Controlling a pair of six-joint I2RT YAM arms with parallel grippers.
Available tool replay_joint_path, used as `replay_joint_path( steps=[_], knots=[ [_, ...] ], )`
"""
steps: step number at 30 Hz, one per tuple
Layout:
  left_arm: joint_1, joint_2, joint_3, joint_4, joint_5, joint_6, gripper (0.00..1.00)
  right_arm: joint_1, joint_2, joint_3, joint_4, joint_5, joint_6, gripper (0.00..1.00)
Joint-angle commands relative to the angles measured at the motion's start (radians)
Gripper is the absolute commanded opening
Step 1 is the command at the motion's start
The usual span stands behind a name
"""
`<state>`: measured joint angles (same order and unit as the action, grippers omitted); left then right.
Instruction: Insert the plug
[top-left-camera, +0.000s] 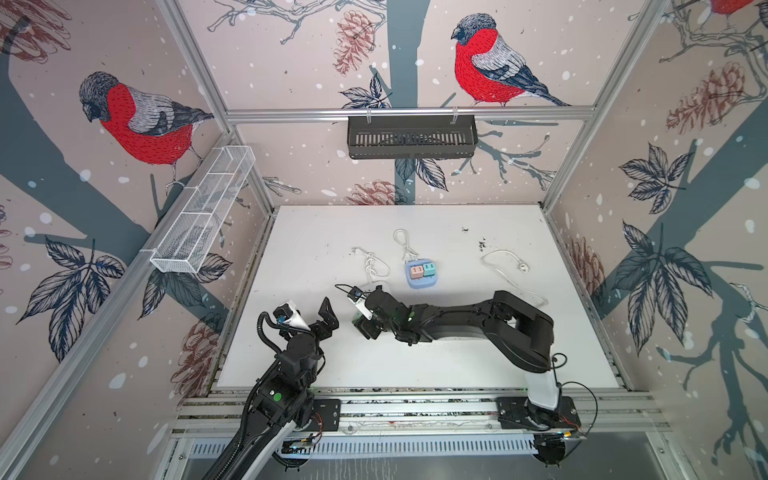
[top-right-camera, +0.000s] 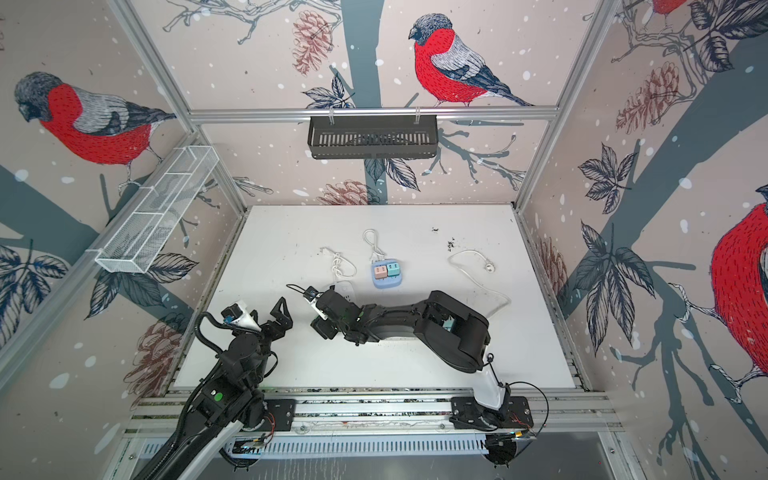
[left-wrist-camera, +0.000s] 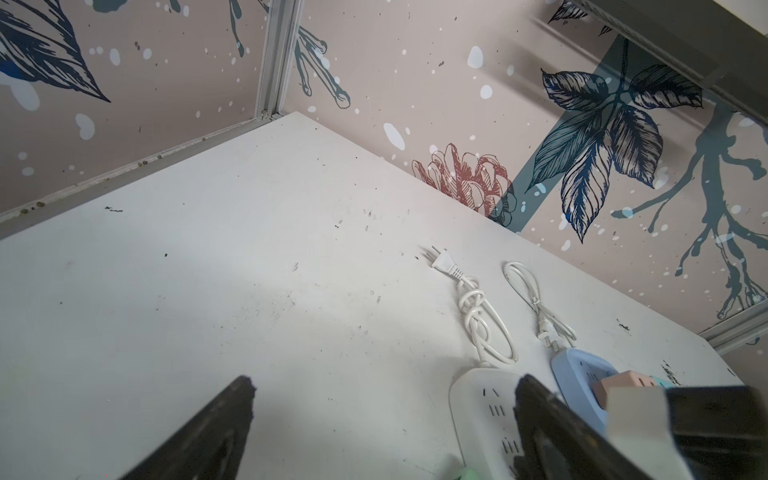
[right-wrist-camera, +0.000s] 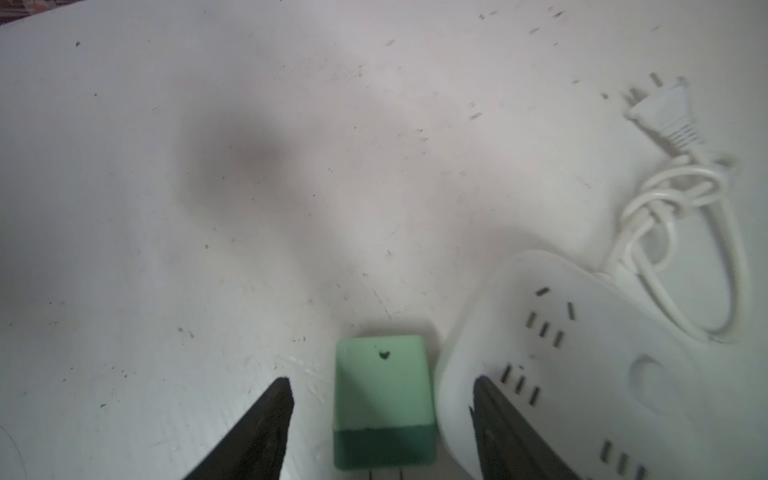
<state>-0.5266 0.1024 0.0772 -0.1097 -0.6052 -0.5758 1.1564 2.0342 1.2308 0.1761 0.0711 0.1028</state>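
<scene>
A mint-green plug (right-wrist-camera: 384, 399) lies flat on the white table, its prongs pointing back toward my right wrist. It rests right beside the white power strip (right-wrist-camera: 582, 374), which also shows in both top views (top-left-camera: 384, 286) (top-right-camera: 345, 289). My right gripper (right-wrist-camera: 380, 380) is low over the table and open. Its fingers straddle the plug with a gap on each side, one finger over the strip's edge. In both top views the right gripper (top-left-camera: 360, 323) (top-right-camera: 322, 328) hides most of the plug. My left gripper (left-wrist-camera: 384, 380) (top-left-camera: 330, 313) hangs open and empty over bare table to the left.
The white strip's knotted cord ends in a two-pin plug (top-left-camera: 355, 250) (right-wrist-camera: 665, 108). A blue power strip (top-left-camera: 422, 278) carrying a pink and a teal adapter sits behind the right gripper. A loose white cable with a round plug (top-left-camera: 524, 268) lies at the right.
</scene>
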Motion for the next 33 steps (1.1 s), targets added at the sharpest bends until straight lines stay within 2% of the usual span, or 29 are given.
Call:
replay_joint_path(
  steps=[1, 10, 19, 27, 33],
  knots=[
    [0.002, 0.001, 0.01, 0.015, -0.018, -0.017, 0.97, 0.005, 0.044, 0.045, -0.088, -0.042, 0.012, 0.67],
    [0.001, -0.081, -0.005, -0.016, -0.024, -0.015, 0.97, 0.018, 0.064, 0.036, -0.094, -0.042, 0.032, 0.6],
    [0.002, -0.096, -0.007, -0.024, -0.021, -0.016, 0.97, 0.026, 0.084, 0.037, -0.086, -0.019, 0.035, 0.58],
    [0.001, -0.095, -0.005, -0.022, -0.02, -0.015, 0.97, 0.028, 0.091, 0.039, -0.087, -0.013, 0.037, 0.39],
    [0.002, -0.094, -0.005, -0.016, 0.001, -0.003, 0.97, 0.028, -0.044, -0.052, -0.037, -0.015, 0.032, 0.3]
  ],
)
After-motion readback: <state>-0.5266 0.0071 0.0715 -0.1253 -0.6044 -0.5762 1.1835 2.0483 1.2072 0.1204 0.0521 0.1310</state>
